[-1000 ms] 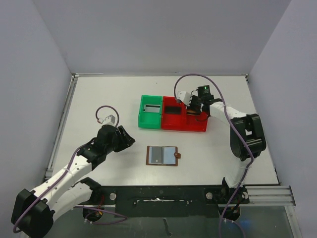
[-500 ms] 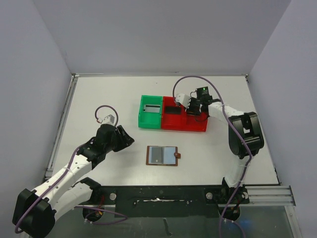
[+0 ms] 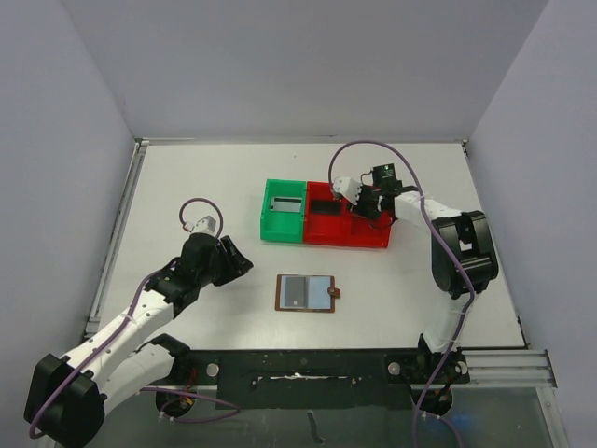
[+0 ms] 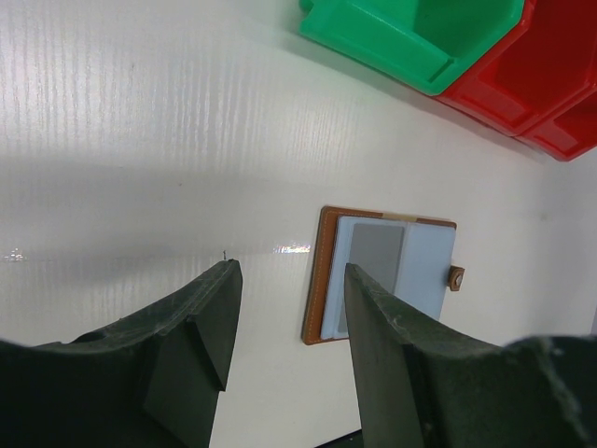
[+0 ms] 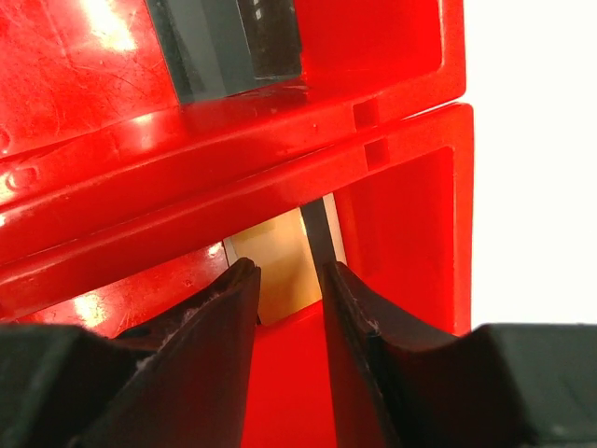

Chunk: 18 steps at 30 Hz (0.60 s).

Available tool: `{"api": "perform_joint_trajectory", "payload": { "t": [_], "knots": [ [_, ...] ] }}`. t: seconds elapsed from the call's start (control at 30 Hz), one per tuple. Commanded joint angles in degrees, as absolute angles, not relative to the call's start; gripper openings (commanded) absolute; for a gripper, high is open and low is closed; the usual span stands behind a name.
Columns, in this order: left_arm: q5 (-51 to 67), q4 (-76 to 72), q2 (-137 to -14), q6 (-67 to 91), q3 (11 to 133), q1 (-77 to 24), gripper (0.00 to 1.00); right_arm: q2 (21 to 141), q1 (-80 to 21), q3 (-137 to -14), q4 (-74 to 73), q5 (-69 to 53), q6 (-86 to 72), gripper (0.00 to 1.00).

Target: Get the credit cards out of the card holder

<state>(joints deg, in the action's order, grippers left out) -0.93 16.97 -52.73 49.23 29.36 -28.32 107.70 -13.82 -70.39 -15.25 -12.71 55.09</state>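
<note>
The right gripper (image 5: 287, 271), fingers slightly parted and pinching nothing, hangs over the red plastic bin (image 5: 401, 215) toward the desk's far edge. Its wrist view shows the pale tan flat card (image 5: 280, 252) lying in that compartment and a dark grey card (image 5: 224, 42) in the neighbouring one. The left gripper (image 4: 291, 271), spread and empty, hovers over the bare white desk (image 4: 140, 140). It is left of the open brown leather wallet (image 4: 315, 280), which lies toward the desk's near edge with a grey card (image 4: 376, 257) on its pale pocket.

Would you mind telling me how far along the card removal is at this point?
Done: a dark card and a tan card lie in the red bin. In hand: nothing; the right end effector hangs open over the tan one. Remaining: a grey card sits in the open card holder.
</note>
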Motion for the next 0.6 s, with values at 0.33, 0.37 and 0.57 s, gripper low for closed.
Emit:
{"api": "perform_joint_trajectory", "payload": {
  "t": [0.33, 0.37, 0.57],
  "knots": [
    [1.13, 14.9, -52.09, 49.23, 31.38, -27.83, 0.47, 98.79, -12.59, -70.18, -5.17, -13.9, 36.72, 0.37],
    [1.52, 14.72, -51.96, 49.42, 31.3, -27.77, 0.47, 96.94, -12.58, -69.08, -3.22, -13.9, 32.67, 0.37],
    [3.25, 13.43, -51.42, 50.48, 30.79, -27.62, 0.47, 80.89, -13.01, -56.59, 10.71, -16.55, 10.52, 0.44]
  ]
}}
